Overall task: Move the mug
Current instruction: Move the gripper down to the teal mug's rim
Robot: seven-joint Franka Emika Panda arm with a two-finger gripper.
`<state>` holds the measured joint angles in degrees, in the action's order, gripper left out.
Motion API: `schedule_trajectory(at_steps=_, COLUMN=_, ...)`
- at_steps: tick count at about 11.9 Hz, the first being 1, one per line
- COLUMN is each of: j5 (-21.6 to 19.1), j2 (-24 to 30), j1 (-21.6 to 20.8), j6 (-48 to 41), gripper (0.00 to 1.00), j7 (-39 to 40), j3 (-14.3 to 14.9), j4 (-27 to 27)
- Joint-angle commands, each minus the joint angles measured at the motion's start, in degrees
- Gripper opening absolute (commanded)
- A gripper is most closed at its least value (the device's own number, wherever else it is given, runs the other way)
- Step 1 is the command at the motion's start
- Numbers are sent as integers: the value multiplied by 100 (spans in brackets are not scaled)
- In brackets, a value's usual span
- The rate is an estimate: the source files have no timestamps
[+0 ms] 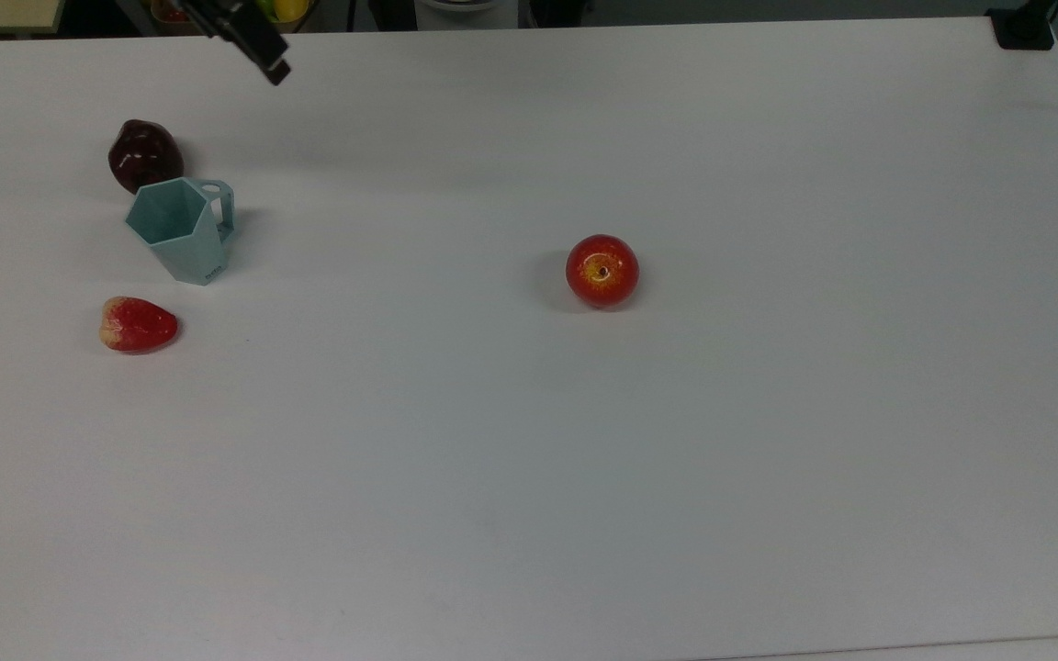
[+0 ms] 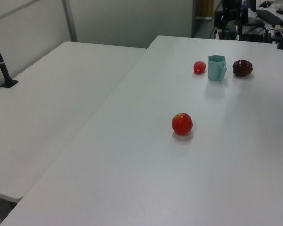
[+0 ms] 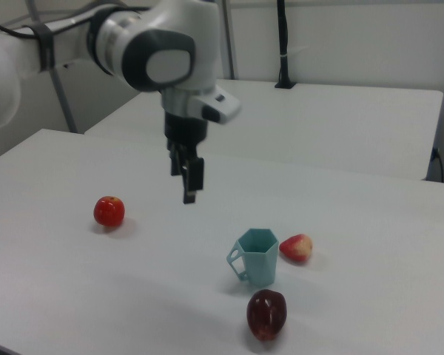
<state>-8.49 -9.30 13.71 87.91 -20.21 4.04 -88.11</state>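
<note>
The gripper (image 3: 190,181) hangs in the air above the table (image 3: 74,244), pointing down, and it holds nothing; whether its fingers are open or closed cannot be told. In the right view it is up and to the right view's left of the mug (image 3: 257,257), well apart from it, and between the mug and the apple (image 3: 109,211) as seen across the picture. In the top view the gripper (image 1: 272,66) shows near the upper edge, above and a little to the top view's right of the mug (image 1: 182,228), with bare table between them. The mug stands upright on the table, its six-sided mouth open to the top, and its handle points to the top view's right. Just beside the mug, on the far side in the top view, lies a dark red fruit (image 1: 144,155), very near to its rim; on the near side lies a strawberry (image 1: 138,324), a little apart from the mug. In the left view the mug (image 2: 217,67) stands between the strawberry (image 2: 199,67) and the dark fruit (image 2: 242,68) in one row. The apple (image 1: 602,270) stands alone near the middle of the table, well apart from the mug. The white arm (image 3: 126,41) comes in from the right view's upper left.
</note>
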Motion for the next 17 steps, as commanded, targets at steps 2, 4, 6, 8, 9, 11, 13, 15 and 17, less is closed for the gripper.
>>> schedule_trajectory(at_steps=2, j5=-3, j2=244, j1=193, j6=1803, gripper=100, j7=316, j3=27, j4=-1222)
schedule_trajectory(at_steps=4, j5=241, j2=262, j1=141, j6=2299, gripper=100, j7=333, j3=27, j4=-1681)
schedule_trajectory(at_steps=6, j5=724, j2=314, j1=-17, j6=2676, gripper=100, j7=342, j3=18, j4=-2120)
schedule_trajectory(at_steps=8, j5=945, j2=244, j1=-53, j6=3186, gripper=100, j7=342, j3=18, j4=-2324)
schedule_trajectory(at_steps=9, j5=981, j2=218, j1=-44, j6=3232, gripper=100, j7=359, j3=18, j4=-2324)
schedule_trajectory(at_steps=11, j5=1060, j2=131, j1=-18, j6=3380, gripper=100, j7=561, j3=18, j4=-2333)
schedule_trajectory(at_steps=13, j5=1078, j2=-36, j1=-9, j6=3767, gripper=94, j7=553, j3=18, j4=-2368)
schedule_trajectory(at_steps=15, j5=1078, j2=-160, j1=-17, j6=3935, gripper=89, j7=501, j3=18, j4=-2368)
schedule_trajectory(at_steps=17, j5=1078, j2=-248, j1=-35, j6=3997, gripper=84, j7=309, j3=18, j4=-2360)
